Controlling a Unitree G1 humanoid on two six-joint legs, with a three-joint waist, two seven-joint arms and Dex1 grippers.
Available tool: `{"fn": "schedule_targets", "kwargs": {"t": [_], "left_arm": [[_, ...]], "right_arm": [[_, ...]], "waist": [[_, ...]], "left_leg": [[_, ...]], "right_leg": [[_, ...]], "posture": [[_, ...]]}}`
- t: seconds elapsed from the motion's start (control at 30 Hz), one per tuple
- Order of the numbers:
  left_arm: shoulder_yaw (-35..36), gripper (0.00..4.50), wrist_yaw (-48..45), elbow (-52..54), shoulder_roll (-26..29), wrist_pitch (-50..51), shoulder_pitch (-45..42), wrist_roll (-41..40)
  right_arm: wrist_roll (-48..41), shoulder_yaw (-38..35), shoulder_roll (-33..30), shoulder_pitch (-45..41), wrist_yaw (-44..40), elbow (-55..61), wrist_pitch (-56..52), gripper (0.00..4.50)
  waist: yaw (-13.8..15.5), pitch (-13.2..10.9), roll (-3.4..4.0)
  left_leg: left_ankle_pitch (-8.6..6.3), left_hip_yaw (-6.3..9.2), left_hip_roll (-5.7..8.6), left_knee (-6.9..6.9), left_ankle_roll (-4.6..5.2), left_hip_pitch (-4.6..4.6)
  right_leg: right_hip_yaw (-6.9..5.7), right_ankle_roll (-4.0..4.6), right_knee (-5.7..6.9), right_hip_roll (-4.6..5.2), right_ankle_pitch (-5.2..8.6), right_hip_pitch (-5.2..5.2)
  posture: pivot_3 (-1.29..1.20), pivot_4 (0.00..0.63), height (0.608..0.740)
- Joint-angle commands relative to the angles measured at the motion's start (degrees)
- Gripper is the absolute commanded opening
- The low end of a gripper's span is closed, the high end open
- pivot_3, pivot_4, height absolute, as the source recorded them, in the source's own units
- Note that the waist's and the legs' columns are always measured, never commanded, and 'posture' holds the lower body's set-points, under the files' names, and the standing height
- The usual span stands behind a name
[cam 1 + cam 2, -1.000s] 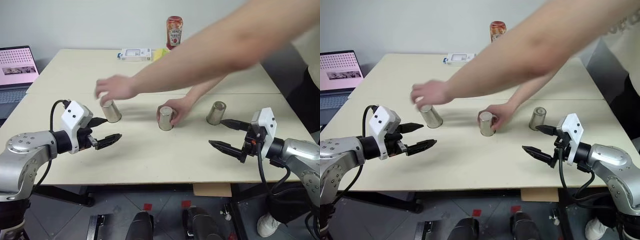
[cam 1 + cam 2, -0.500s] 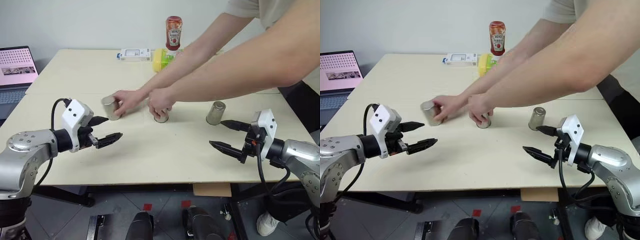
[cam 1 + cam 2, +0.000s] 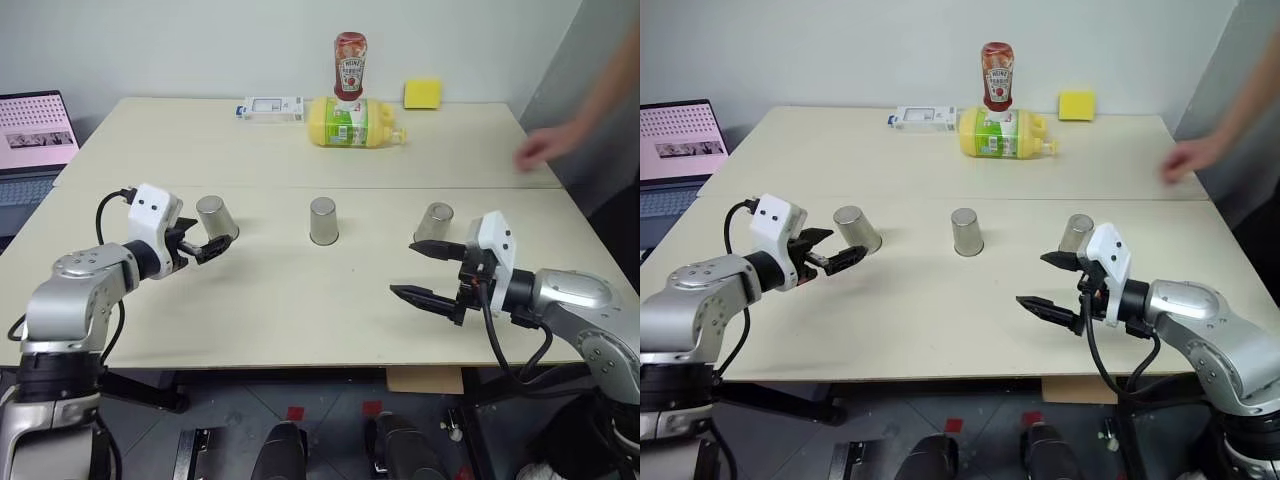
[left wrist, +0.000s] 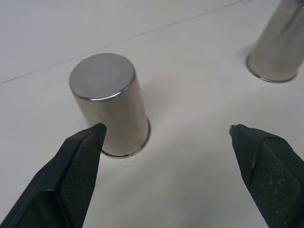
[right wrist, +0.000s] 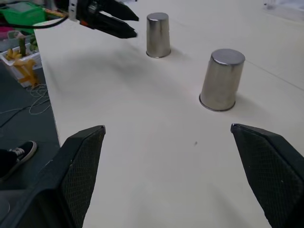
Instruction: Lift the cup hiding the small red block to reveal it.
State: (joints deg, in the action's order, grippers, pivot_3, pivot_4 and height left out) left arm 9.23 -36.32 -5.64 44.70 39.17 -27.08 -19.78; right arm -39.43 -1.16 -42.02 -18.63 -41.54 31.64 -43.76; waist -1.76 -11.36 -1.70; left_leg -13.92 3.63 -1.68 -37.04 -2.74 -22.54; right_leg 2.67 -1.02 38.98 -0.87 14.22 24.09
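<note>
We note a pale beige worktop (image 3: 300, 300) made of two boards joined along a seam; behind it stands a plain light grey wall (image 3: 200, 45); an open laptop (image 3: 35, 135) with a pink screen sits on a side surface at left; the floor (image 3: 330, 420) below is dark grey with small red tape marks.

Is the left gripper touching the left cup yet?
Cannot tell. In the left wrist view the left gripper stands open, one fingertip overlapping the left cup; no gap or contact shows plainly. The other fingertip is well clear.
</note>
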Motion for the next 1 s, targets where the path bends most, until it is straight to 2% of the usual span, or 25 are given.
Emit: {"fn": "schedule_targets", "kwargs": {"t": [0.03, 0.2, 0.5, 1.0], "left_arm": [[-1.31, 4.43, 1.64, -4.33, -0.73, -3.34, -3.94, 3.44], [-2.43, 4.43, 3.32, -10.14, -2.86, -6.12, -7.05, 6.21], [-3.50, 4.43, 3.66, -18.51, -5.60, -10.22, -13.00, 8.76], [-3.59, 4.43, 4.11, -34.47, -9.70, -17.03, -21.45, 11.40]], "right_arm": [[-0.78, -0.23, -0.23, -1.73, -0.14, 1.85, -0.73, 4.50], [-1.68, -0.36, 0.08, -3.63, -0.09, 1.77, -2.14, 4.50], [-9.06, -2.51, 2.81, -9.83, 4.27, 1.29, -10.06, 4.50], [-12.72, -2.99, 3.00, -11.06, 6.97, 1.20, -12.60, 4.50]], "waist": [[0.00, 0.00, 0.00], [0.00, 0.00, 0.00], [-0.05, 0.01, -0.01], [-0.03, 0.01, -0.02]], "left_leg": [[0.00, 0.00, 0.00, 0.01, 0.00, -0.02], [0.00, 0.00, 0.01, 0.01, 0.00, -0.05], [0.00, 0.08, 0.00, -0.01, 0.00, -0.04], [0.00, 0.10, 0.02, -0.01, 0.00, -0.09]], "right_leg": [[0.00, 0.00, -0.01, 0.00, 0.00, 0.01], [0.00, 0.00, -0.01, 0.02, 0.00, 0.03], [-0.06, 0.00, 0.04, 0.01, -0.01, 0.01], [-0.09, 0.01, 0.02, 0.02, -0.01, 0.02]], "posture": [[0.00, 0.150, 0.740], [0.00, 0.150, 0.740], [0.00, 0.150, 0.740], [0.00, 0.150, 0.740]]}}
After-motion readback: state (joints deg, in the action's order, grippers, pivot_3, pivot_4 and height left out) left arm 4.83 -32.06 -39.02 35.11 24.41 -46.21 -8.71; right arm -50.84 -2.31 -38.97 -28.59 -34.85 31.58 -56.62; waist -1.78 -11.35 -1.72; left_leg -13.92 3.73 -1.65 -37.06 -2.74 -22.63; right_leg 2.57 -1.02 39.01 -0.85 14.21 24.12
